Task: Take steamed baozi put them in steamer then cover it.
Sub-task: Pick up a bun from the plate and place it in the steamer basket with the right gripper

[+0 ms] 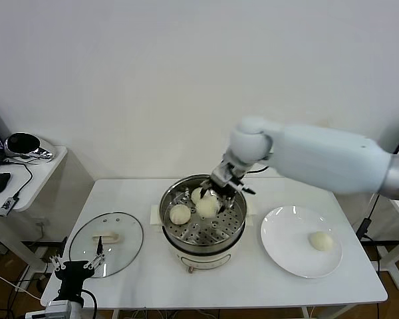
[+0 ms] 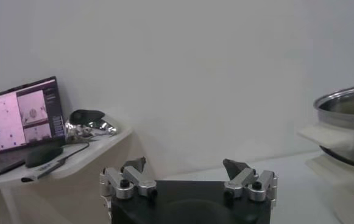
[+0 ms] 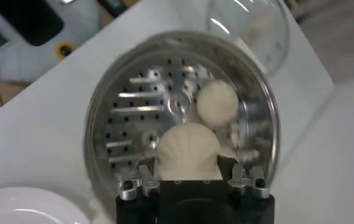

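Observation:
The steamer (image 1: 165, 216) stands mid-table on its white base. My right gripper (image 1: 213, 198) reaches into it from the far right side, shut on a baozi (image 1: 207, 207) held just above the perforated tray. In the right wrist view the gripper (image 3: 189, 163) has that baozi (image 3: 187, 149) between its fingers over the steamer (image 3: 99, 115). Two more baozi (image 1: 179, 214) (image 1: 197, 194) lie on the tray; one of them shows in the right wrist view (image 3: 218, 101). A last baozi (image 1: 321, 240) lies on the white plate (image 1: 286, 232). My left gripper (image 1: 73, 269) (image 2: 184, 164) is parked open at the table's front left.
The clear glass lid (image 1: 106, 242) with a white handle lies flat left of the steamer; it also shows in the right wrist view (image 3: 250, 27). A side table (image 1: 26, 174) with a laptop (image 2: 24, 119) and mouse stands at far left. The steamer's side (image 2: 347, 112) shows beyond the left gripper.

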